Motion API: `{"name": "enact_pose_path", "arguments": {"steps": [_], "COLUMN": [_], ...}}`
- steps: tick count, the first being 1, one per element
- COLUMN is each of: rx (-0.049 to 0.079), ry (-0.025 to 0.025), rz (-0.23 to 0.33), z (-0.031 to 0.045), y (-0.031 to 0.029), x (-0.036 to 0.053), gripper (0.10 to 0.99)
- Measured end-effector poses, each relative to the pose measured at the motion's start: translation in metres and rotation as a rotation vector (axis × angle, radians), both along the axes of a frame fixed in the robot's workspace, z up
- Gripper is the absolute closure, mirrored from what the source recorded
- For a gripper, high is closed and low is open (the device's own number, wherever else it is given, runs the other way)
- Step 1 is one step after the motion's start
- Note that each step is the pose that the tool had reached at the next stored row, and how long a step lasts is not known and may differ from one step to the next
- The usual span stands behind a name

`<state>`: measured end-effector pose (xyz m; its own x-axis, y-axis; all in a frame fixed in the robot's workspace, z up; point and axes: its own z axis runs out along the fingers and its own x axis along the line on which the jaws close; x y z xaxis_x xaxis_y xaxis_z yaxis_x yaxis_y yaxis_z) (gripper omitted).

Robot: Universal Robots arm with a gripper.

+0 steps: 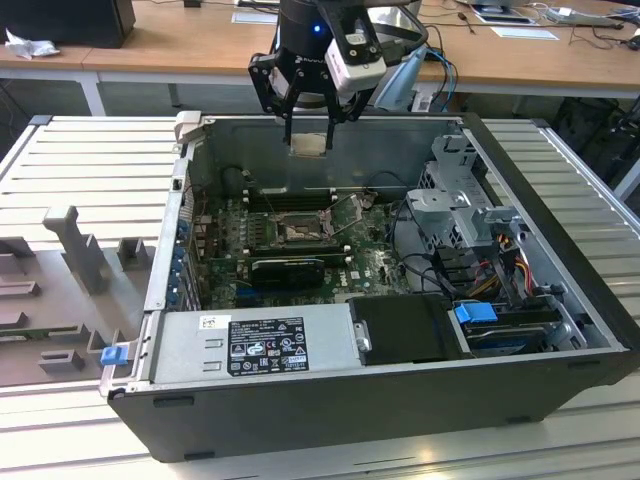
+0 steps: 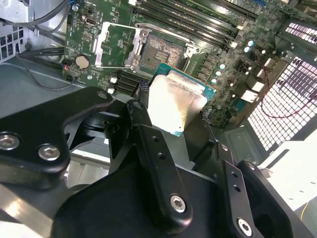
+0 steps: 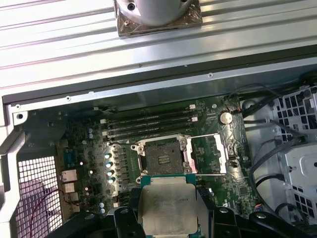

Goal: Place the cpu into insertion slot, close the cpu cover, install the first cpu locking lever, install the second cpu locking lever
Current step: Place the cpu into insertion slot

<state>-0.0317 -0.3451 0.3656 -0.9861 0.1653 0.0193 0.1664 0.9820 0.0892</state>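
Your arm comes down from above with its black two-finger gripper [image 1: 308,138] pointing straight down. It hangs well above the insertion slot [image 1: 297,232], the small square socket with a dark centre and thin silvery rim, at about the rim height of the open dark grey metal computer case [image 1: 560,250]. The fingers [image 2: 142,121] are closed partway on the small flat square silvery-beige cpu [image 1: 308,145] and pinch it by two opposite edges. The chip is held level and clear of the board, touching nothing else.

In the exterior view you get the whole case, with the grey box power supply [image 1: 250,345] on the near side of the slot.

The second wrist view shows the black finger links with their screws, and the green edge of the cpu [image 2: 173,101] just short of the slot [image 2: 161,49].

In the first wrist view the slot [image 3: 162,157] lies bare on the green circuit board [image 3: 89,148]. The square silvery metal-frame cpu cover [image 3: 210,153] is swung open just beside the slot, on the side towards the round silver coin battery [image 3: 226,118]. The long black memory slots [image 3: 148,121] run past the slot's far side, and the held cpu [image 3: 167,208] appears at its near side.
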Motion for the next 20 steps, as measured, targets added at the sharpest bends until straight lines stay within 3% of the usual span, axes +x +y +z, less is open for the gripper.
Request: {"name": "enact_pose_path", "arguments": {"steps": [20], "rx": [0.0], "ry": [0.0], "rz": [-0.054], "z": [0.0], "y": [0.0], "x": [0.0], "gripper": [0.557]}}
